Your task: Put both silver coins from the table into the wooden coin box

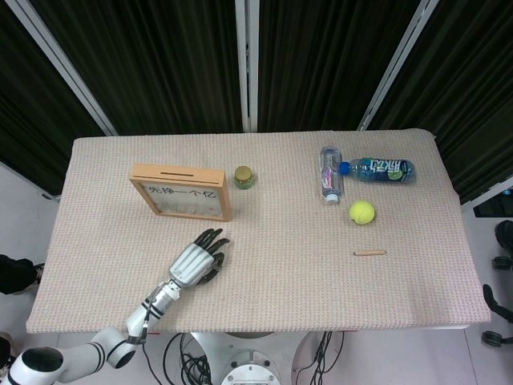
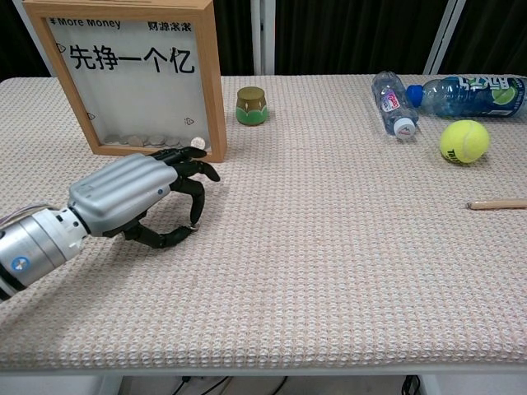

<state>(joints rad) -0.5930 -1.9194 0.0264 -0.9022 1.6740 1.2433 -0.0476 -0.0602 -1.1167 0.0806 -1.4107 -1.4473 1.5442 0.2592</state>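
Presently the wooden coin box stands upright just beyond the left hand, whose dark fingers curl downward with tips at the cloth; whether they pinch a coin cannot be told. Coins lie inside the box bottom. The table carries a beige woven cover; black curtains hang behind. The box pane reads "More Money".

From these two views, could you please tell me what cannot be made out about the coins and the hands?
- Coin: one shows at the left hand's fingertips in the chest view, too small to tell from the head view.
- Hand contents: whether the curled fingers pinch a coin is unclear in the chest view.
- Box: its top is cut off by the chest view's upper edge.
- Right hand: outside both views.
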